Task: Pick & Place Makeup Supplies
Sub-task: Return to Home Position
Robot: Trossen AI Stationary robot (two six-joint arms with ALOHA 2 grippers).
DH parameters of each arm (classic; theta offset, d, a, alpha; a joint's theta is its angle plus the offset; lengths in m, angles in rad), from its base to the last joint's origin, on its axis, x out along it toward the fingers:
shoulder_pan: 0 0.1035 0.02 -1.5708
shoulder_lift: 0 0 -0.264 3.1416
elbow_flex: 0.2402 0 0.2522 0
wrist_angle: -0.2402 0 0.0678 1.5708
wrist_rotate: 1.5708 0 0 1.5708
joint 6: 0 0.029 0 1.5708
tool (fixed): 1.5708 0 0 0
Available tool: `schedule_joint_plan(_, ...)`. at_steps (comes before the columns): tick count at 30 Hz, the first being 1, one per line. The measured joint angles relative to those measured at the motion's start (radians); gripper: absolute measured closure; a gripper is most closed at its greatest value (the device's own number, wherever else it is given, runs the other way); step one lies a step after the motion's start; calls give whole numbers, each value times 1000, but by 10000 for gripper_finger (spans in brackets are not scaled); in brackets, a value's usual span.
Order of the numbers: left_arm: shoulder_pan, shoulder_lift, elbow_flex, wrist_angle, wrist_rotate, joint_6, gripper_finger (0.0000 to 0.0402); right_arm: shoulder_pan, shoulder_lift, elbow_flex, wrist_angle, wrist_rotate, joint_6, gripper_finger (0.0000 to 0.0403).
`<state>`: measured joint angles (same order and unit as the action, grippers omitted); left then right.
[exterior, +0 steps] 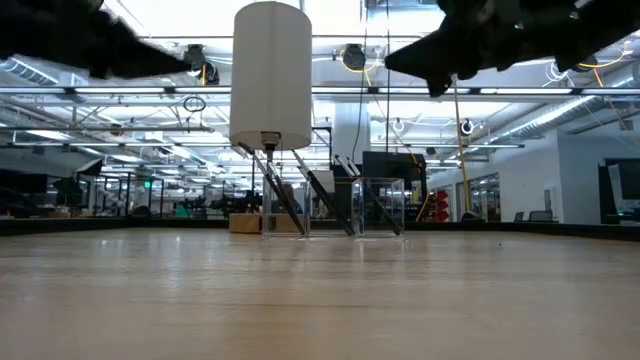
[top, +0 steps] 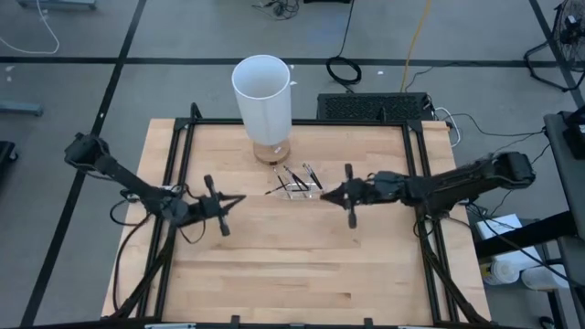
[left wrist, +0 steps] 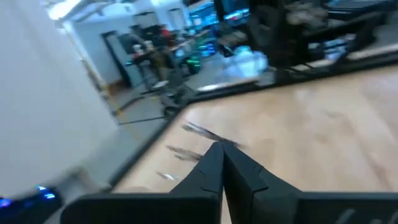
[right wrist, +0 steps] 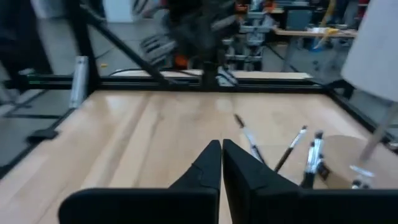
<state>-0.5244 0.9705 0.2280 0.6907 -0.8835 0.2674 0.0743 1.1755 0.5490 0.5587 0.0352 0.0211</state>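
Thin dark makeup brushes (top: 300, 175) leaning in clear boxy organizer (exterior: 383, 207), beside smooth white cylinder (top: 263, 96).
Flanked by left gripper (top: 239, 199) and right gripper (top: 322, 195), matte black fingers clenched, empty, above pale wooden table (top: 302, 265).

Grey floor (top: 73, 91), black cables (top: 343, 68); ceiling strip lights (exterior: 500, 92).

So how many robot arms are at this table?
2. The left gripper, shut, hangs over the table left of the clear organizer; the right gripper, also shut, hangs just right of it.

No readable text, labels, brands or numbers anywhere (background signage too blurred to read).
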Motion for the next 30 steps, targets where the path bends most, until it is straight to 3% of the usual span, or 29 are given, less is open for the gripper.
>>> schedule_joint_plan(3, 84, -107, 104, -262, 106, 13, 393, -13, -61, -49, 48, -67, -4, 402)
schedule_joint_plan(7, 224, -202, 250, -604, 353, -13, 397, -2, -102, -132, 171, -41, -4, 402)
schedule_joint_plan(9, 288, -231, 291, -686, 440, -16, 395, 2, -108, -171, 214, -33, -3, 402)
schedule_joint_plan(13, 372, -315, 298, -710, 519, -16, 398, 2, -116, -240, 300, -36, 6, 402)
schedule_joint_plan(19, 420, -551, 212, -631, 611, 27, 398, -17, -178, -345, 430, -37, 29, 403)
schedule_joint_plan(30, 528, -763, 170, -756, 720, -39, 400, -198, -376, -421, 379, -189, 112, 403)
